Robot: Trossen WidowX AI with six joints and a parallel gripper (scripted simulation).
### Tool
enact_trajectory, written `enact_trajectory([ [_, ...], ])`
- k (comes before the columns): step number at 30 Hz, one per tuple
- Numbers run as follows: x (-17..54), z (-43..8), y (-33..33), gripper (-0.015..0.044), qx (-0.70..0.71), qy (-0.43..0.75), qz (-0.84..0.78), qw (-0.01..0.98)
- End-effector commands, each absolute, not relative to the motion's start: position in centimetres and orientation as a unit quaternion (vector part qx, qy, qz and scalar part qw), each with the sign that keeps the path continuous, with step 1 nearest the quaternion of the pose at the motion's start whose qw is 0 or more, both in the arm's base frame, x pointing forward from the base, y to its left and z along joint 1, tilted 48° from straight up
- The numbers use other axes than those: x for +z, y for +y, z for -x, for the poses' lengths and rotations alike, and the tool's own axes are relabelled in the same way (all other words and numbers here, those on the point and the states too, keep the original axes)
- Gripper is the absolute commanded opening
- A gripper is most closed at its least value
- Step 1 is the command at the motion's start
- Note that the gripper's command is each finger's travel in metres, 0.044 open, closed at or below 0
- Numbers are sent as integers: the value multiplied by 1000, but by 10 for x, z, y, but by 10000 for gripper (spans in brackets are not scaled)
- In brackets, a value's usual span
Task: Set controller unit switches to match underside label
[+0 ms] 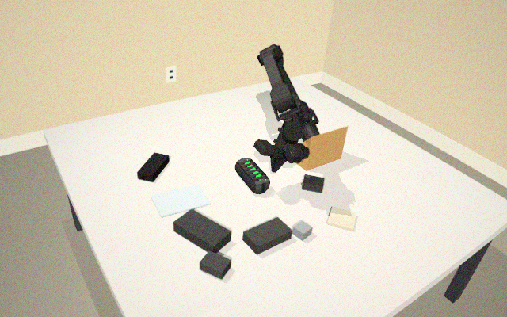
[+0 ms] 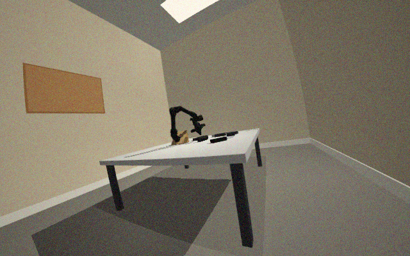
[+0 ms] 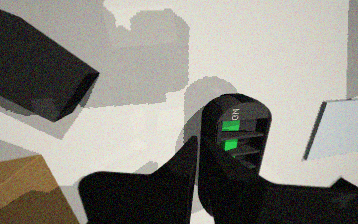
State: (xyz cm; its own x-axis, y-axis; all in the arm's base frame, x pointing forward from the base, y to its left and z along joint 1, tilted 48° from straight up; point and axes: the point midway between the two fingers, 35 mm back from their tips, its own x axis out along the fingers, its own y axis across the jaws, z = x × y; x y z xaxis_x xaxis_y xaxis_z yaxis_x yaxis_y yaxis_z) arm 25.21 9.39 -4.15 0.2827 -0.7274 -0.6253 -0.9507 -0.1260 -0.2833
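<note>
The dark grey controller unit [image 1: 245,173] [image 2: 200,138] [image 3: 252,106] sits on the bench with its switches facing up. Several green switch ends show in a row in the top view. In the wrist view, the "ON" mark and two green ends show clearly at the unit's upper end, with a sliver of a third; a finger hides the rest. The switch settings cannot be told for certain, and the underside label is hidden. My gripper [image 1: 274,169] [image 2: 200,133] [image 3: 199,141] is shut and empty. Its tips are together above the bench, close beside the unit.
A wooden wedge [image 1: 325,150] [image 3: 17,182] stands by the arm's base. A small dark block [image 1: 313,183] lies near the unit. A black box [image 1: 153,167], pale blue panel [image 1: 180,200], larger dark blocks [image 1: 202,230] [image 1: 267,235], grey block [image 1: 302,230] and cream tile [image 1: 341,219] lie around.
</note>
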Motion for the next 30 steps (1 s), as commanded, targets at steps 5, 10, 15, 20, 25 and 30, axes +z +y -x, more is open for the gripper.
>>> enact_trajectory([
  [5, -42, -252, 93, 0, 170, 571, 735, 325],
  [10, -47, -252, 90, 0, 170, 570, 735, 325],
  [15, -53, -253, 84, 0, 170, 570, 735, 325],
  [20, -58, -253, 78, 0, 170, 570, 735, 325],
  [25, -64, -254, 72, 0, 170, 570, 735, 325],
  [30, -69, -253, 67, 0, 170, 570, 735, 325],
])
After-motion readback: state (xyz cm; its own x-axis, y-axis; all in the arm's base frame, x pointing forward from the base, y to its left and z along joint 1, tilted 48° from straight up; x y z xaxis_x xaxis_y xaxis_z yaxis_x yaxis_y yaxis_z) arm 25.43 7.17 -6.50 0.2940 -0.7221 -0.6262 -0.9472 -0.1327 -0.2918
